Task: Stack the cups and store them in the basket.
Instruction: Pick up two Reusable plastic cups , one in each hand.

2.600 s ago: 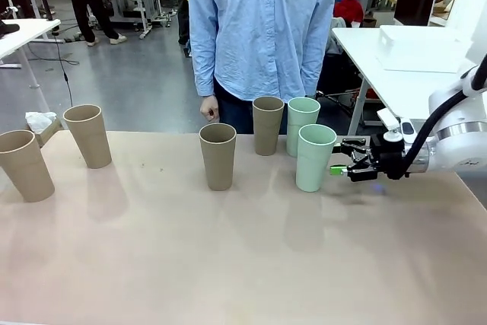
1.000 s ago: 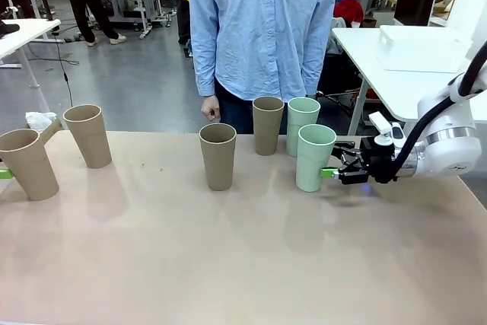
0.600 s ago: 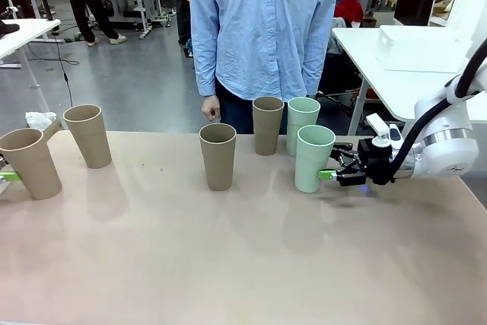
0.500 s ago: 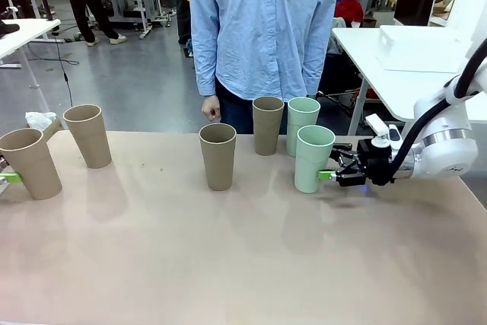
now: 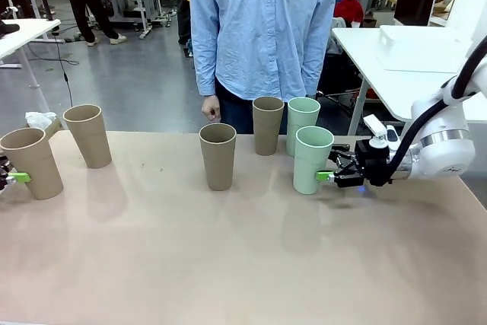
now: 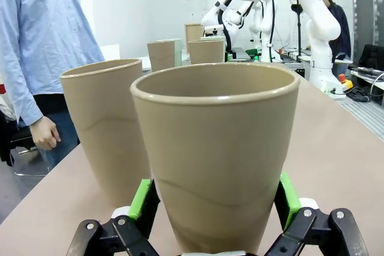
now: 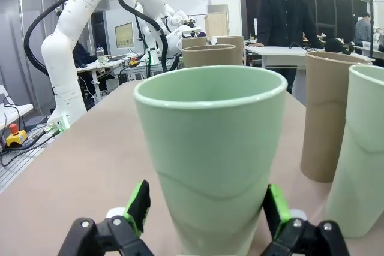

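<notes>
Left end effector (image 6: 214,203) pinches a tall, tapered, tan-brown matte cup (image 5: 32,162), tilted, far left of the central tan cup (image 5: 218,156); it may slip if lifted askew. Right end effector (image 7: 207,208) pinches a pale mint green cup (image 5: 313,159) right of that landmark; swinging could topple its mint neighbour (image 5: 302,114). No contents visible.

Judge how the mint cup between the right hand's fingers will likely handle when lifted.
The mint cup looks thin-walled and empty, so probably light and stiff. It widens upward, so it should wedge in the right hand rather than slip down. Tall on a narrow base, it may tip if pushed near the rim.
</notes>
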